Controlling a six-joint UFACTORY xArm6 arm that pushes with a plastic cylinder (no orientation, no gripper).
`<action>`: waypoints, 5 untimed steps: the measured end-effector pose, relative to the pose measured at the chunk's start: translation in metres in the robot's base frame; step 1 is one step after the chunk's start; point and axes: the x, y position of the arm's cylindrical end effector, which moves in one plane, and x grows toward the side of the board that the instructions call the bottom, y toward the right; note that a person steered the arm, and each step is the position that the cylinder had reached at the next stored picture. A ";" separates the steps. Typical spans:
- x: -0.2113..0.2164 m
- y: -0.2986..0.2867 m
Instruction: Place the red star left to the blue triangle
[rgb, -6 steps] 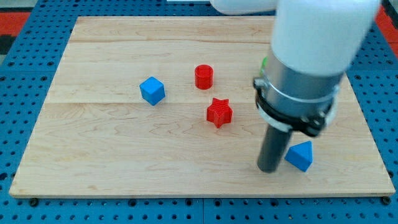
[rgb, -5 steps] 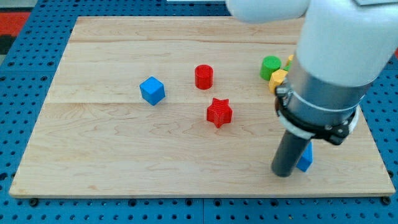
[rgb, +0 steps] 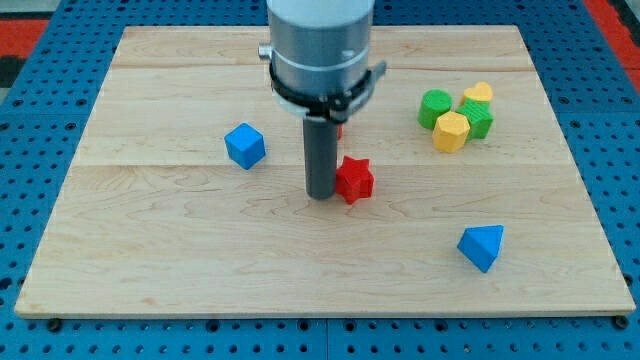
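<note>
The red star (rgb: 355, 180) lies near the middle of the wooden board (rgb: 180, 250). My tip (rgb: 321, 194) stands right against the star's left side. The blue triangle (rgb: 482, 246) lies toward the view's lower right, well apart from the star and the tip. The arm's grey and white body (rgb: 320, 45) rises above the tip toward the view's top.
A blue cube (rgb: 244, 146) sits left of the tip. A red cylinder (rgb: 338, 128) is mostly hidden behind the rod. A cluster of two green (rgb: 435, 107) and two yellow blocks (rgb: 451, 131) lies at the upper right.
My tip has moved from beside the blue triangle at the lower right up and left to the red star's left side. No block has visibly moved.
</note>
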 end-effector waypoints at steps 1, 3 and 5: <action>-0.027 0.020; 0.036 0.069; 0.057 0.083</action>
